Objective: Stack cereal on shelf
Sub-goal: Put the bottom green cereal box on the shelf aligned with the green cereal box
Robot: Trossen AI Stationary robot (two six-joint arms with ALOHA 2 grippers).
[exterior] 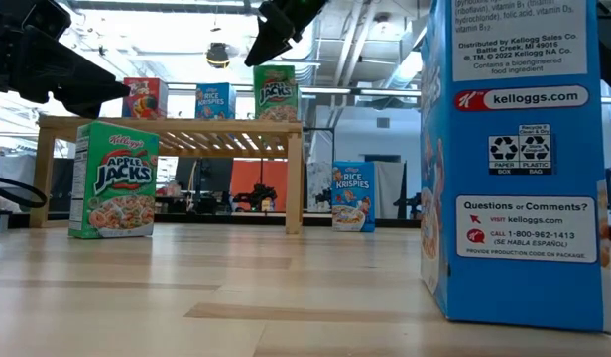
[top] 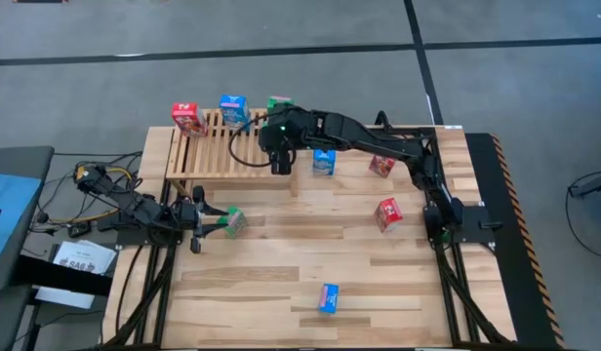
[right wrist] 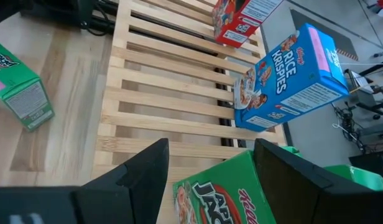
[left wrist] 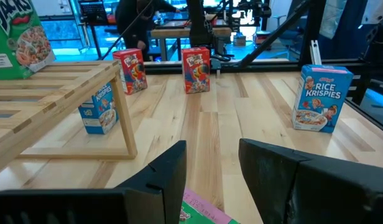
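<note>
With our right claw (top: 281, 164) spread above the green box (right wrist: 226, 190) on the shelf (top: 208, 156), we should lift straight up, while our left claw (top: 211, 222) hovers near another green box (top: 235, 222).

Three boxes (top: 230, 109) crowd the shelf's (top: 211, 154) far edge — its near slats lie open.

The near blue box (exterior: 514, 159) (large in the low view) is cut off above.
</note>
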